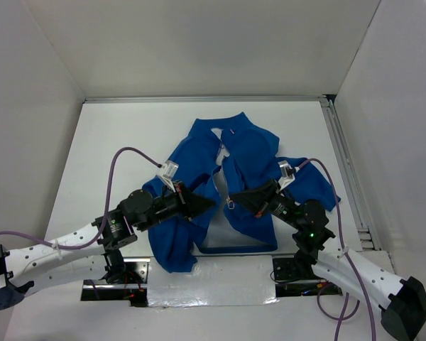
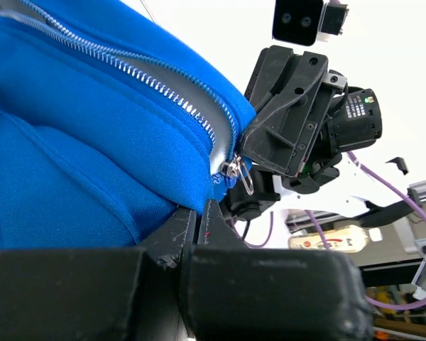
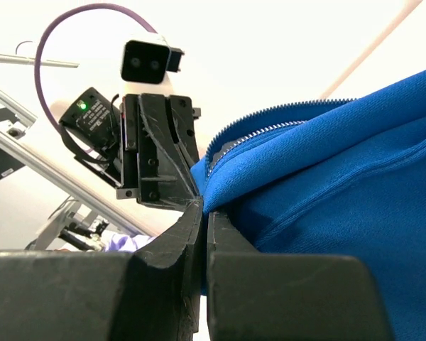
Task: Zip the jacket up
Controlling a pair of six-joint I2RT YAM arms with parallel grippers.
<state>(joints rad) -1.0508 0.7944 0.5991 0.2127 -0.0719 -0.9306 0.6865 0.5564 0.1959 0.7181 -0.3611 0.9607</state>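
the jacket [image 1: 250, 150] lay spread on the white table [image 1: 113, 142], just ahead of the 2 arms, with its collar [image 1: 227, 129] at the far end and its hem toward the arm bases. 1 sleeve trailed off to the right. on the left, a bunched fold of blue cloth hung down near the left arm. the front was parted from the collar down, and the 2 front edges drew close together around the lower middle, where both arms met.

the left gripper [image 1: 206, 204] reached in from the left. its fingers [image 2: 188, 234] were pressed together on the blue cloth of the front edge, with no gap showing between them beyond the fabric itself. in the left wrist view the zipper [image 2: 149, 74] ran as a line of silver teeth from the upper left down to the slider, and the small metal pull tab [image 2: 243, 177] hung loose just beside the pinched edge, touching neither finger as far as could be seen.

the right gripper [image 1: 236, 198] came in from the right, its tip just beside the left one. in the right wrist view its 2 fingers stood nearly closed, with a fold of the jacket's edge clamped at their tips. the zipper teeth curved away above that fold. the 2 grippers faced each other, each holding the jacket on its own side of the opening, near the pull tab.
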